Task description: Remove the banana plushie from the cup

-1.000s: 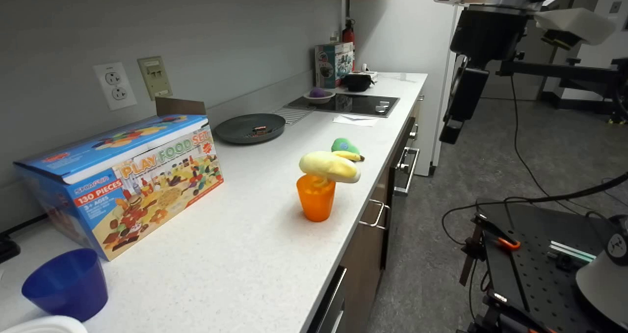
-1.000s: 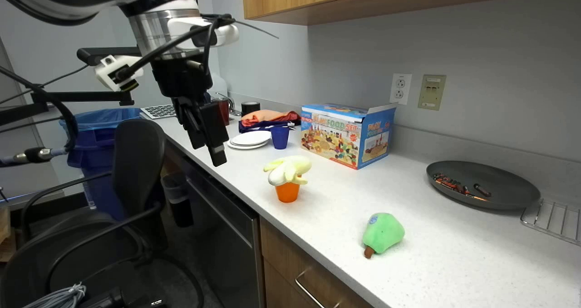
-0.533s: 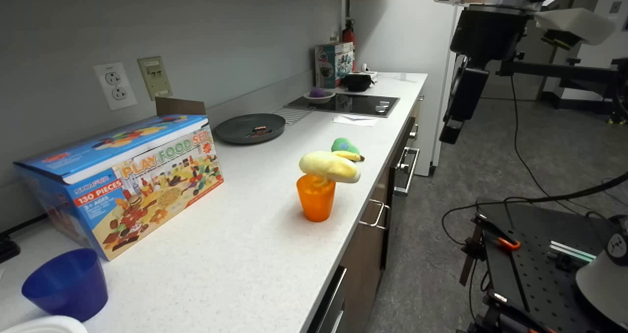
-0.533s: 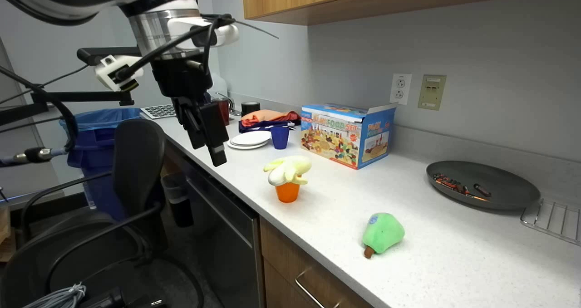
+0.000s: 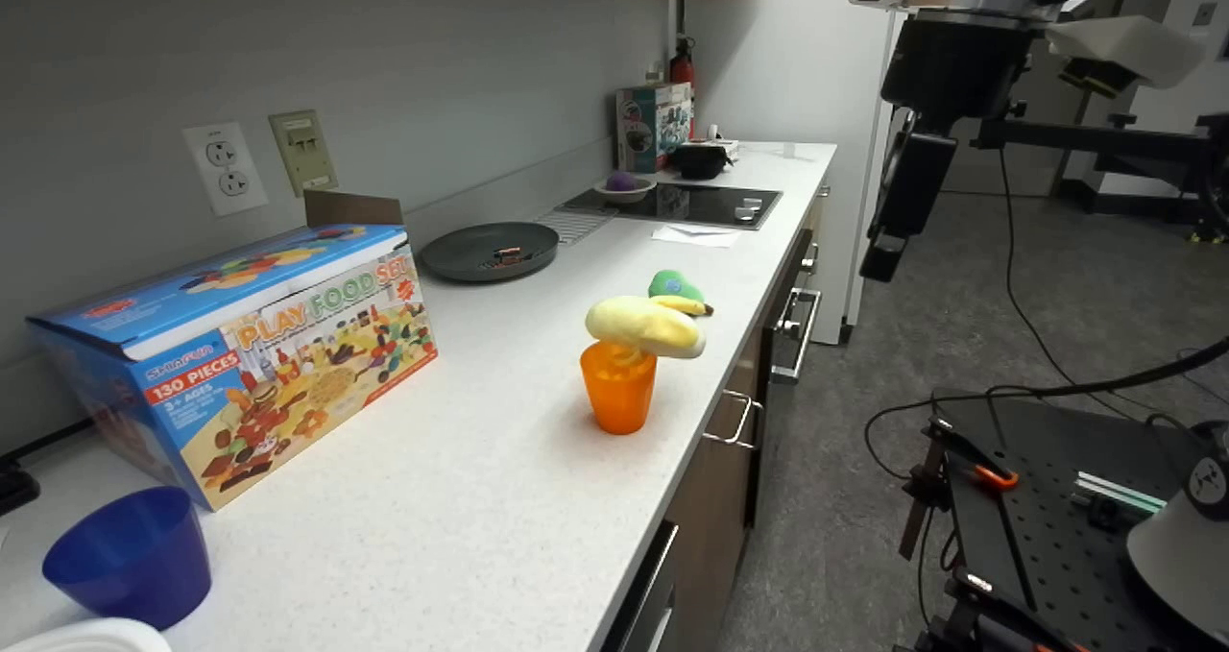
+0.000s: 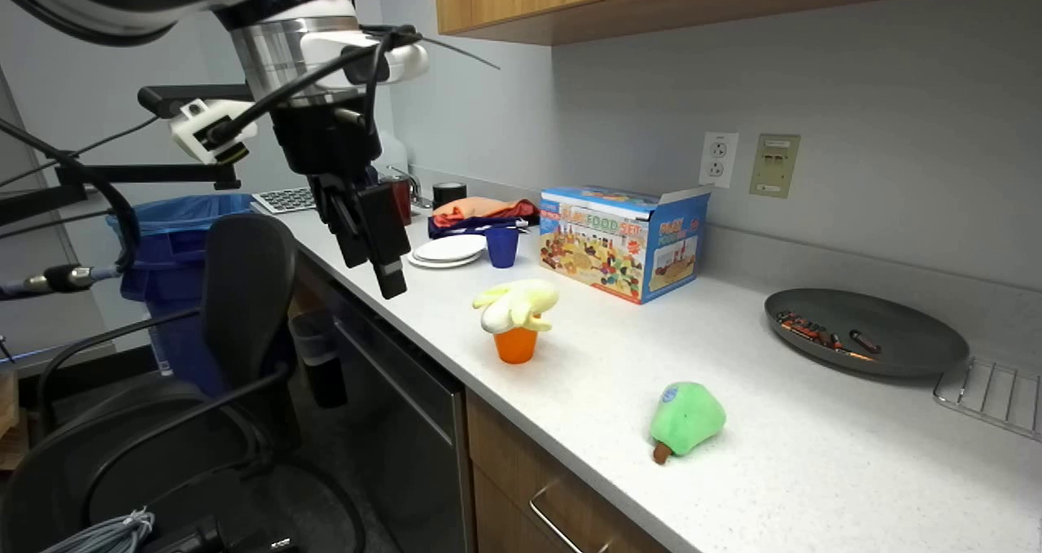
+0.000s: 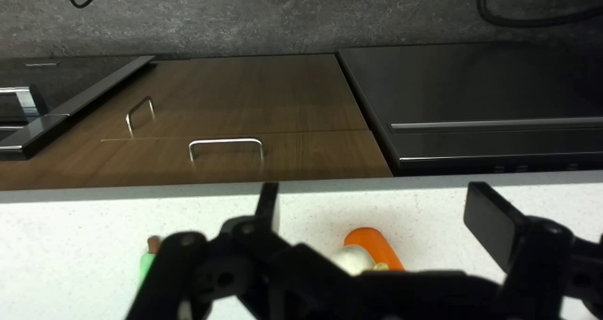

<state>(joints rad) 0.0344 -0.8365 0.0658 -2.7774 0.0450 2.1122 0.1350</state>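
Observation:
The orange cup stands upright on the counter near its front edge, in both exterior views. The yellow banana plushie sits in the cup's mouth; its thick pale end and flaps spread over the rim, and its lower part is inside the cup. My gripper hangs above and apart from them, out beyond the counter's front edge. In the wrist view my gripper is open with nothing between the fingers. Parts of the cup and the plushie's pale end show there; the gripper body hides the rest.
A green plush toy lies on the counter beyond the cup. A play food box, a dark blue cup, white plates and a dark pan stand toward the wall. The counter's front edge shows in the wrist view.

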